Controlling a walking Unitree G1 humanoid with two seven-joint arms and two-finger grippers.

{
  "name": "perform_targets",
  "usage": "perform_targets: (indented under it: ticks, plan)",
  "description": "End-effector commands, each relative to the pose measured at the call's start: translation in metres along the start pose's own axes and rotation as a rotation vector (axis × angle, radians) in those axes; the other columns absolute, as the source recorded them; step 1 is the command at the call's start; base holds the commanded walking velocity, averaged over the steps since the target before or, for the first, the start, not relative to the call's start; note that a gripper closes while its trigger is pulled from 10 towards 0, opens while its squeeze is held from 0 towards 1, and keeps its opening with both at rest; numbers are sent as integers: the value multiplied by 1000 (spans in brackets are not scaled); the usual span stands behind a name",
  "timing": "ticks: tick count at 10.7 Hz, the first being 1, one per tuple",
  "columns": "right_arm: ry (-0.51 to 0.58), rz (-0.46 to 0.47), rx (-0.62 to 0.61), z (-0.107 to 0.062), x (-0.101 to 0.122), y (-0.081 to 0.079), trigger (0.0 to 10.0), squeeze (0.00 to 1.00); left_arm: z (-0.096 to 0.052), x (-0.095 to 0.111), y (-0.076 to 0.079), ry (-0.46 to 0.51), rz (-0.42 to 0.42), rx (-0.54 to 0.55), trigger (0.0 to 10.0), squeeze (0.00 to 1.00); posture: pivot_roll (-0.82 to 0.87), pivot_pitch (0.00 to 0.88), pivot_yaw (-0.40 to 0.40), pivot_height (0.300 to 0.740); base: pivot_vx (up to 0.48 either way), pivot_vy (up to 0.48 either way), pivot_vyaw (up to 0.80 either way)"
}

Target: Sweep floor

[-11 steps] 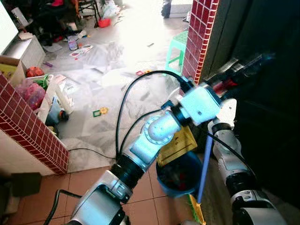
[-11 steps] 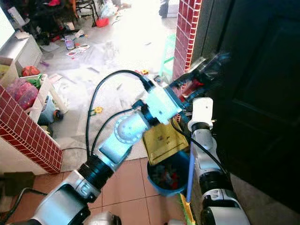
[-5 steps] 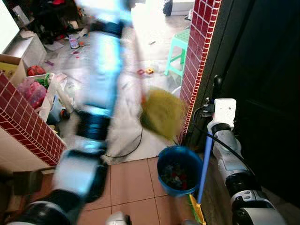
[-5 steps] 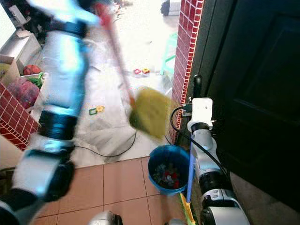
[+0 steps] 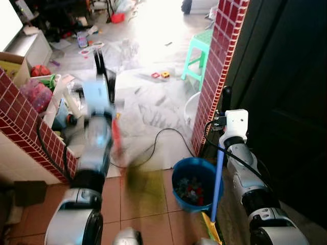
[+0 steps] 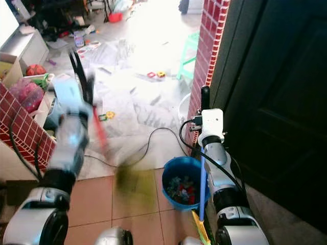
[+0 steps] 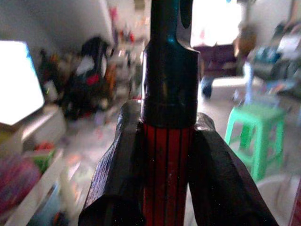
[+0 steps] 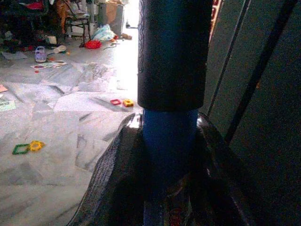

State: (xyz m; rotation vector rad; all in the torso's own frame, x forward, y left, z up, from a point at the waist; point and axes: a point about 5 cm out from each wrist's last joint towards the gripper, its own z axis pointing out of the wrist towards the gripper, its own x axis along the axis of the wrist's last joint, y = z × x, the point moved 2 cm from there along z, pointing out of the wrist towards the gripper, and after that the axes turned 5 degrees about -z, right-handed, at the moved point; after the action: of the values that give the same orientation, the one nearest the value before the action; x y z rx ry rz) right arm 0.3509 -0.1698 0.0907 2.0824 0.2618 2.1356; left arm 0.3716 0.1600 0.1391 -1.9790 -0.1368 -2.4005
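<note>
Left pincer (image 7: 167, 188) clamps the red dustpan handle (image 7: 165, 174) between its fingers.

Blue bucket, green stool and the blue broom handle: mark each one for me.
blue bucket (image 5: 180, 176): left eye view, on its left rim.
green stool (image 5: 200, 40): left eye view, on the seat top.
blue broom handle (image 5: 218, 176): left eye view, mid-shaft, beside the bucket.

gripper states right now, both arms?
Left gripper: closed on the red handle of the yellow dustpan.
Right gripper: closed on the blue broom handle, beside the blue bucket.
</note>
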Motion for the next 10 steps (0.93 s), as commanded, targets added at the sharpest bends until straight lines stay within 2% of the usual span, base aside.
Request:
perform_targets:
  ticks: [1, 3, 4, 5, 8, 9, 10]
  plan:
    - [14, 24, 29, 3, 5, -5, 10000, 0, -2, -2, -2, 21, -23, 22, 10000, 0, -128, 0, 46, 740, 0, 0, 0]
    - [30, 62, 67, 0, 7, -13, 10000, 0, -10, -18, 2, -28, -21, 20, 10000, 0, -129, 0, 48, 740, 0, 0, 0]
    - [36, 53, 84, -1, 7, -17, 10000, 0, -14, -27, 4, -67, -34, 31, 10000, 0, -127, 0, 51, 740, 0, 0, 0]
    - [38, 71, 90, -2, 7, -20, 10000, 0, -19, -37, 5, -107, -10, 41, 10000, 0, -124, 0, 55, 740, 0, 0, 0]
    - [41, 114, 91, -6, 4, -29, 10000, 0, -58, -69, 13, -204, -15, -2, 10000, 0, -114, 0, 67, 740, 0, 0, 0]
    - [60, 110, 76, -8, 5, -26, 10000, 0, -67, -72, 15, -210, -2, -42, 10000, 0, -113, 0, 70, 740, 0, 0, 0]
    - [63, 109, 82, -9, 5, -26, 10000, 0, -71, -74, 11, -218, 7, -34, 10000, 0, -103, 0, 70, 740, 0, 0, 0]
